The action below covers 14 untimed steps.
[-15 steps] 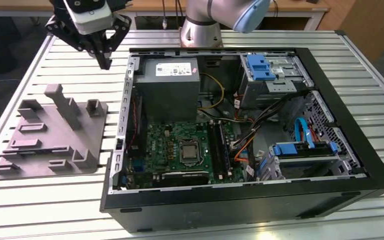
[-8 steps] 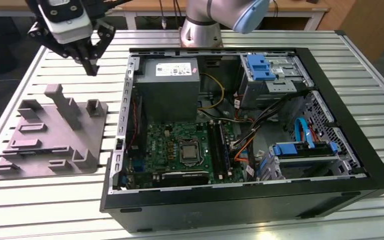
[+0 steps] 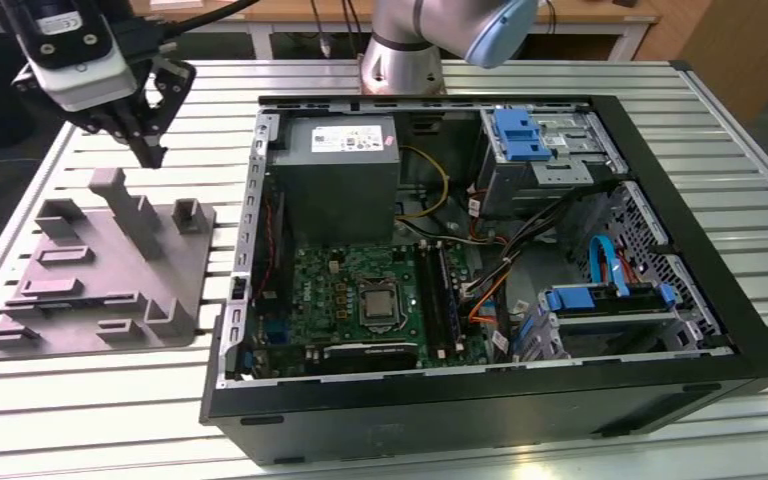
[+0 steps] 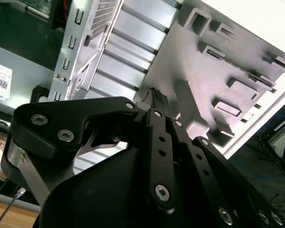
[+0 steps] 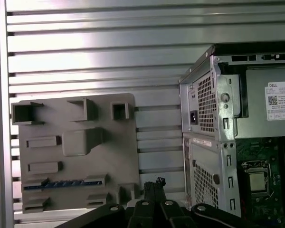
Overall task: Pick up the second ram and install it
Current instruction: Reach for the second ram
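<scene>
Jaws closed, empty, over holder tray. Second ram in tray slot, below and aside of jaws. Risk: closed, misaligned jaws may hit ram edge or tray post.

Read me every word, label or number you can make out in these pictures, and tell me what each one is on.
White label on the power supply: a logo, a code square and fine print; the fine print is too small to read.
Pale sticker on the case's rear panel: blurred, unreadable.
Grey tray and the second ram lying in it: no readable markings.
</scene>
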Available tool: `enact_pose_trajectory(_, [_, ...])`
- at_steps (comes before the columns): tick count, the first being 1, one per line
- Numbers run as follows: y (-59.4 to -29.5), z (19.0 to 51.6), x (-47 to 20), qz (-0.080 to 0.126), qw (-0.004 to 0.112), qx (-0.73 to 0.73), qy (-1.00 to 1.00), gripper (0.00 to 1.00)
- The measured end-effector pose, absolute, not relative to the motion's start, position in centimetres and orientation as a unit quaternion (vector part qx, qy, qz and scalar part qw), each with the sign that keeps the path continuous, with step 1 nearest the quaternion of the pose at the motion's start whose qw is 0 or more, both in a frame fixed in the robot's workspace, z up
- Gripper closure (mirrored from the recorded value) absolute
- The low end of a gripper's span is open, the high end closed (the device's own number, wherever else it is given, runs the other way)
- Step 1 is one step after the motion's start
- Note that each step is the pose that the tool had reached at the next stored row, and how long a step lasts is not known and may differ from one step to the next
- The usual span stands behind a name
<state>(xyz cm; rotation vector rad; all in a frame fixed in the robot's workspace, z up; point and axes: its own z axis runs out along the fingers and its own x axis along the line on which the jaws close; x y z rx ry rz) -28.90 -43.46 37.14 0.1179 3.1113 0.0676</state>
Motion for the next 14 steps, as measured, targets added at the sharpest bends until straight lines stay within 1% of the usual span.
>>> enact_pose_trajectory(14, [-44.2, 35.6, -31.3, 0.022, 0.014, 0.038, 0.999, 0.9])
